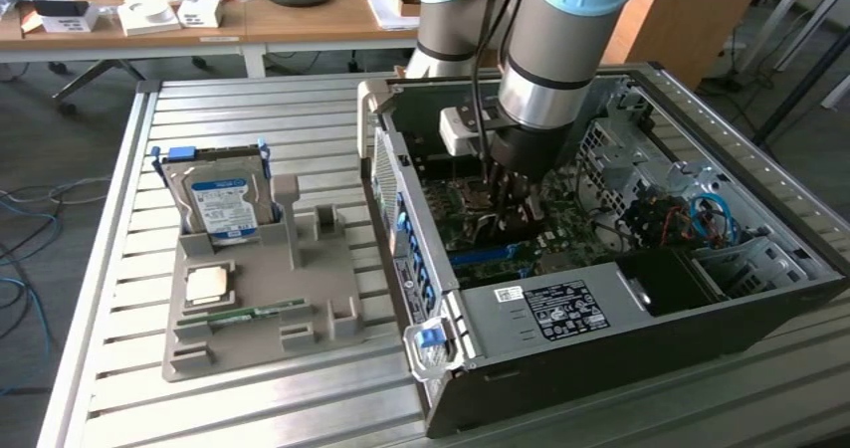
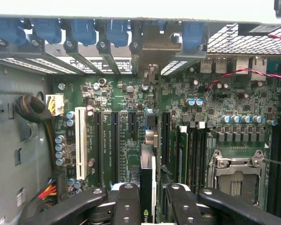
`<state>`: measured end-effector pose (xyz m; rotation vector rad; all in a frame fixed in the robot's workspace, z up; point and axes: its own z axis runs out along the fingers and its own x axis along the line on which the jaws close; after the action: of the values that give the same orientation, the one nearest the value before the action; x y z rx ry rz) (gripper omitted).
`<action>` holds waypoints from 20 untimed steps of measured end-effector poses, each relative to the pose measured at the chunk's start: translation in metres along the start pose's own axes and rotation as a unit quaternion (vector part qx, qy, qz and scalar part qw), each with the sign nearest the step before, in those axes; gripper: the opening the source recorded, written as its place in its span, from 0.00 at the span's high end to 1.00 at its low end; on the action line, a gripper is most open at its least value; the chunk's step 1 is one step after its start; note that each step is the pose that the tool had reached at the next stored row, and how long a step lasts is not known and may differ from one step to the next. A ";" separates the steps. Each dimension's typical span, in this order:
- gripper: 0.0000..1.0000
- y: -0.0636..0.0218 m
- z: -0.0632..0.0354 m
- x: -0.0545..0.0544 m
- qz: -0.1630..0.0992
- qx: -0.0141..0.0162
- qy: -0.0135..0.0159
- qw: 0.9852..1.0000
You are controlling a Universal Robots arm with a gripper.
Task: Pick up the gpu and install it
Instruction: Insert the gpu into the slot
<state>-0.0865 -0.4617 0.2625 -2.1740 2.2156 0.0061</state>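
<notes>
On the slatted worktop (image 1: 266, 408), the open computer case (image 1: 638, 378) lies on its side, and the power supply (image 1: 558, 309) fills its near end. Just beyond, the gripper (image 1: 516, 201) hangs inside the case. It is partly closed on the gpu (image 2: 147, 187), which it holds edge-on over the motherboard (image 2: 126, 98) slots with narrow room on either side. Further off, at the exterior view's left, a grey tray (image 1: 253, 299) carries the hard drive (image 1: 219, 204).

gpu (image 2: 146, 180) in gripper (image 2: 152, 194), over motherboard (image 2: 122, 101) inside case (image 1: 598, 388); hard drive (image 1: 219, 194) at exterior view's left.
</notes>
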 end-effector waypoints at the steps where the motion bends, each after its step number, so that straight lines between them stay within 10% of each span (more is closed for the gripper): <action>1: 0.74 0.0003 0.0006 0.000 0.000 0.000 0.000 1.000; 20: 0.74 0.0007 0.0055 0.000 0.000 0.000 0.000 1.000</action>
<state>-0.0871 -0.4617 0.2570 -2.1733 2.2167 0.0060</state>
